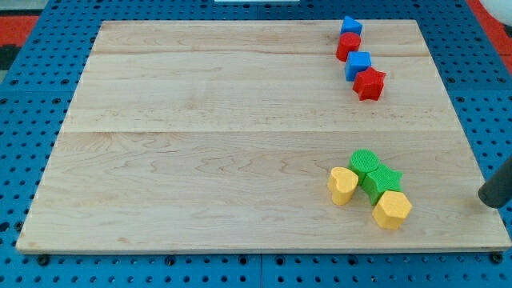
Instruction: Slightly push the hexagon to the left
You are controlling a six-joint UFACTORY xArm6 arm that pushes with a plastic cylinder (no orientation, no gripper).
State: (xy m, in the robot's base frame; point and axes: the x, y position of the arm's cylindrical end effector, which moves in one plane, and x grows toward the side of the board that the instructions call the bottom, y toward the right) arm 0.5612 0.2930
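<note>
The yellow hexagon [392, 210] lies near the board's lower right, at the bottom of a tight cluster. It touches the green star [382, 182] just above it. A green round block [366, 162] sits above the star, and a yellow heart [342, 185] sits to the star's left. My tip [487, 198] is at the view's right edge, well to the right of the hexagon and slightly higher, touching no block. The rod leans in from the right edge.
At the top right a slanting row holds a blue block [350, 27], a red block [348, 46], a blue cube [358, 64] and a red star [370, 83]. The wooden board [200, 160] rests on a blue perforated table; its right edge is close to my tip.
</note>
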